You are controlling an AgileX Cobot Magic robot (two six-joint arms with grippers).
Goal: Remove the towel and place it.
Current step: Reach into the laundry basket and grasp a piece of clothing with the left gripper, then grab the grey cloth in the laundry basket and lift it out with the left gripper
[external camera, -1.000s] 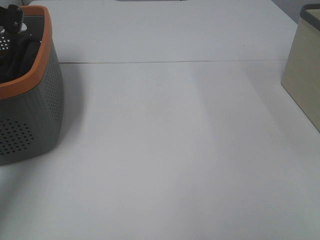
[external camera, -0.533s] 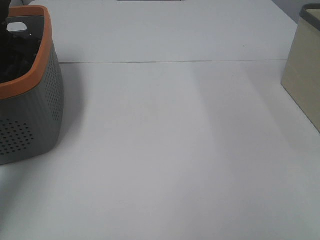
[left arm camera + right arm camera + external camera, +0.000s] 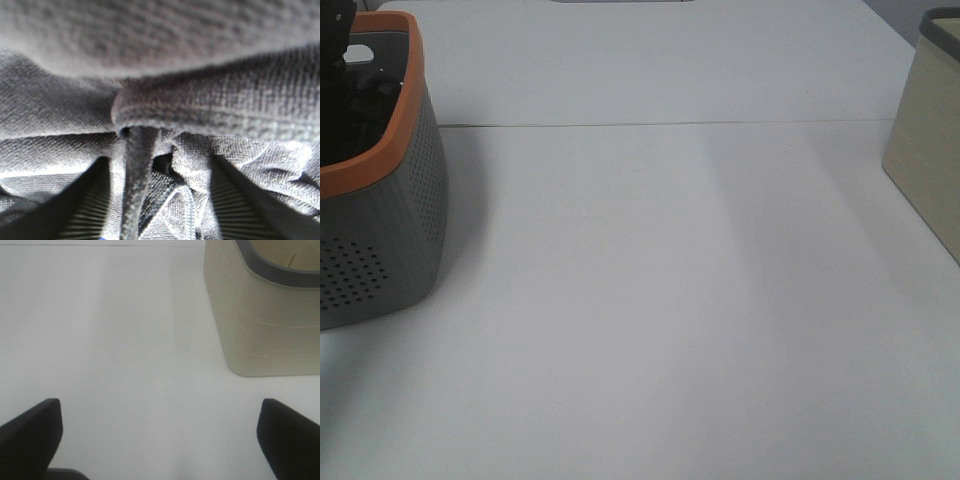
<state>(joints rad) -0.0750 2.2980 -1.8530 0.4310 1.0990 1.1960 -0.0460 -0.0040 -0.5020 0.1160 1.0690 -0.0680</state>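
The towel fills the left wrist view as dark, woven folds with a hemmed edge. It lies inside a grey basket with an orange rim at the far left of the table. My left gripper is down in the basket. Its jaws stand apart and press into the cloth, with a bunched fold between them. In the exterior view only the dark arm shows over the basket, and the towel cannot be told apart there. My right gripper is open and empty above the white table.
A beige container with a dark rim stands at the right edge of the table and shows close ahead in the right wrist view. The white table spreads between basket and container, with a seam line across the back.
The left arm has shifted inside the basket and is now lower at its back left corner. The basket, the container and the right gripper have not moved.
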